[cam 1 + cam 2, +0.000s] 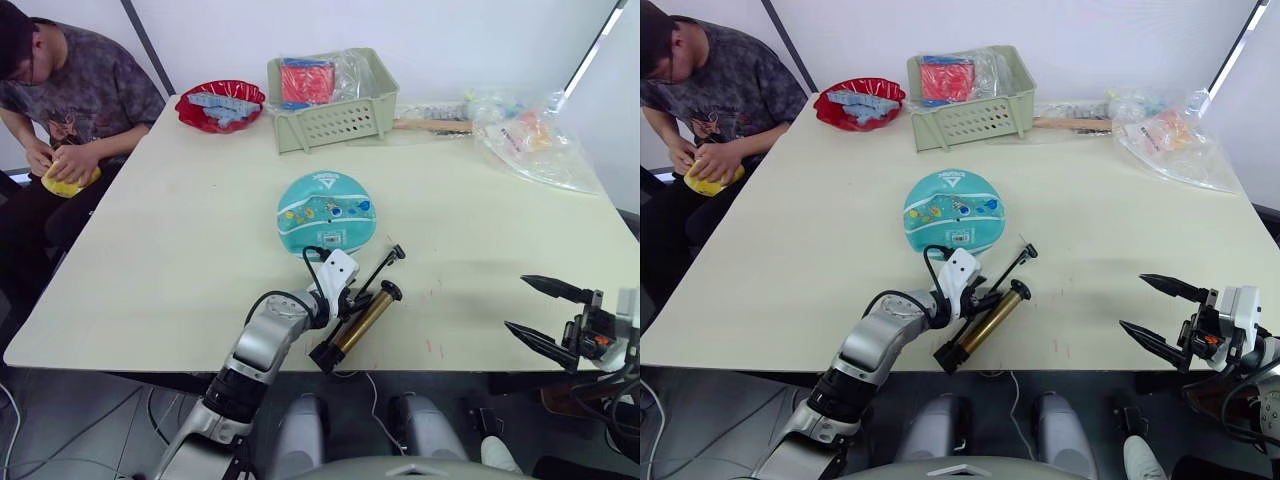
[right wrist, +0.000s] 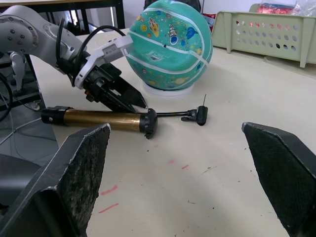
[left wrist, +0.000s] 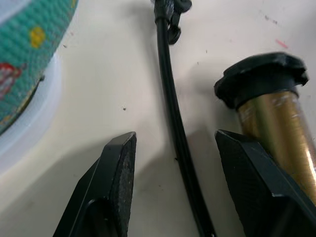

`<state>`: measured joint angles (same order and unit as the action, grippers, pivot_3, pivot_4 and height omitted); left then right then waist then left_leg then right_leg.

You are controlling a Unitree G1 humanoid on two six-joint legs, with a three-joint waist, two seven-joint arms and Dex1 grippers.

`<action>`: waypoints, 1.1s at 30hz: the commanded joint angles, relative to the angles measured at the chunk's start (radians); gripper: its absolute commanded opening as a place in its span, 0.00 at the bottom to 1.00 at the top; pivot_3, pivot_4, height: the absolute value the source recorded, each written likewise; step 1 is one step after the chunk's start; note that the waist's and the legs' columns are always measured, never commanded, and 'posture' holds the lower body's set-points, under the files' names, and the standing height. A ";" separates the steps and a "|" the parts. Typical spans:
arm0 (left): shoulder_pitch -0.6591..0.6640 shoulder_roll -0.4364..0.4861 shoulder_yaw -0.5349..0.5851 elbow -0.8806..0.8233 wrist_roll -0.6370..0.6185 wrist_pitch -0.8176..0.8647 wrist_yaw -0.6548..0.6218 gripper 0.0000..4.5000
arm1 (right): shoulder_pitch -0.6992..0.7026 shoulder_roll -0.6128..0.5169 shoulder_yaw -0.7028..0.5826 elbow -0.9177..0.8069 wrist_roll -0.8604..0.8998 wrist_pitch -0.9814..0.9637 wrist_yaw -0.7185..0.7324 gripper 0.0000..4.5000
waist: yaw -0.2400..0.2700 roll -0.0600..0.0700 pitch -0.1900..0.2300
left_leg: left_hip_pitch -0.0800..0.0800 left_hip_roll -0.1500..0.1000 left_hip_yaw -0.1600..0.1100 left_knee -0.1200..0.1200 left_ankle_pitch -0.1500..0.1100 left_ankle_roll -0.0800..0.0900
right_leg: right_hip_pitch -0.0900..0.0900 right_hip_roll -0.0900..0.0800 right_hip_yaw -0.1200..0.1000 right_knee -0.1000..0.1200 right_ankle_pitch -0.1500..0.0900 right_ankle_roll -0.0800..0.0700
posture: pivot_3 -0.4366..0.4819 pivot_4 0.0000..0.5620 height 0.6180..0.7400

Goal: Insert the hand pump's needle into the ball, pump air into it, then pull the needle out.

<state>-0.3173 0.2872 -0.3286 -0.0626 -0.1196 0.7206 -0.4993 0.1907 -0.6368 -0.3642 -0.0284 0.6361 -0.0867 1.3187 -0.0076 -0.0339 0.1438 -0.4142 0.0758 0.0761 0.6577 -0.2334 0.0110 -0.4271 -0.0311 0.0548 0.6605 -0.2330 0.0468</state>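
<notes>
the left gripper (image 1: 345, 300) is down at the table (image 1: 180, 250) with its 2 black fingers (image 3: 116, 168) spread apart, gripping nothing. the thin black hose (image 3: 175, 133) runs between them along the tabletop, clear of the one fingertip, while the other fingertip sits just beside the hand pump (image 1: 360, 322), right against its bronze barrel near the black end cap; actual contact cannot be told. the pump lies flat near the front edge of the table, its long axis running diagonally from the near end by the robot up and to the right, away from the robot. the hose leads on to the needle (image 2: 204, 100), which stands up out of its small black fitting (image 2: 200, 115) on the table, pointing upward and apart from the ball. the ball (image 1: 325, 212) rests on a white ring just beyond the left gripper, white triangle logo toward the far side.

at the far left a person (image 1: 60, 90) sits holding something yellow. along the far edge stand a red bowl (image 1: 220, 105), a pale green basket (image 1: 330, 100) with a red item in plastic, a wooden stick (image 1: 432, 125) and a clear plastic bag (image 1: 535, 140).

the right gripper (image 1: 540, 312) hovers off the table's front right corner, fingers wide apart and empty, well apart from the pump.
</notes>
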 commanded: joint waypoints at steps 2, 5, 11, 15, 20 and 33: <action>-0.044 -0.023 -0.027 0.034 0.028 0.011 0.007 0.60 | 0.006 -0.007 -0.033 -0.040 0.022 -0.004 -0.009 1.00 | 0.000 0.000 0.000 | 0.000 -0.002 -0.003 0.000 0.000 0.000 | 0.001 0.000 0.000 0.000 0.000 0.000 | 0.48 0.27 0.98; -0.069 -0.040 -0.034 0.073 0.044 0.018 0.020 0.60 | 0.017 -0.009 -0.036 -0.032 0.012 -0.015 -0.006 1.00 | 0.004 0.000 0.000 | 0.000 -0.002 -0.004 0.000 0.000 0.000 | 0.002 0.000 -0.001 -0.001 0.000 0.000 | 0.48 0.27 0.98; -0.108 -0.075 -0.055 0.155 0.059 0.010 0.006 0.60 | 0.014 -0.006 -0.034 -0.033 0.013 -0.017 -0.014 1.00 | 0.009 0.003 -0.002 | 0.002 -0.002 -0.005 0.001 0.000 0.000 | 0.005 0.000 -0.002 -0.002 0.000 0.000 | 0.48 0.27 0.98; -0.132 -0.089 -0.063 0.192 0.067 0.003 -0.008 0.60 | 0.017 -0.003 -0.033 -0.039 0.016 -0.018 -0.021 1.00 | 0.015 0.004 -0.003 | 0.002 -0.002 -0.006 0.001 0.000 0.000 | 0.005 0.000 -0.002 -0.002 0.000 0.000 | 0.48 0.27 0.98; -0.141 -0.098 -0.059 0.215 0.074 -0.022 -0.017 0.31 | 0.038 -0.006 -0.038 -0.052 0.011 -0.024 -0.021 1.00 | 0.022 0.005 -0.003 | 0.001 -0.003 -0.007 0.002 0.000 0.000 | 0.006 0.000 -0.002 -0.002 -0.001 0.000 | 0.48 0.27 0.98; -0.158 -0.080 -0.073 0.178 0.079 -0.131 -0.109 0.02 | 0.055 0.001 -0.036 -0.076 0.015 -0.022 -0.037 1.00 | 0.021 0.006 -0.002 | 0.001 -0.003 -0.008 0.003 0.000 0.000 | 0.008 0.000 -0.002 -0.003 -0.002 -0.001 | 0.48 0.27 0.98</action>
<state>-0.4645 0.2128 -0.3946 0.1475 -0.0337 0.6214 -0.5899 0.2406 -0.6356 -0.3693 -0.0661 0.6366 -0.0923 1.2834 0.0129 -0.0283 0.1414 -0.4133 0.0723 0.0676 0.6602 -0.2334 0.0111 -0.4195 -0.0311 0.0527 0.6571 -0.2351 0.0462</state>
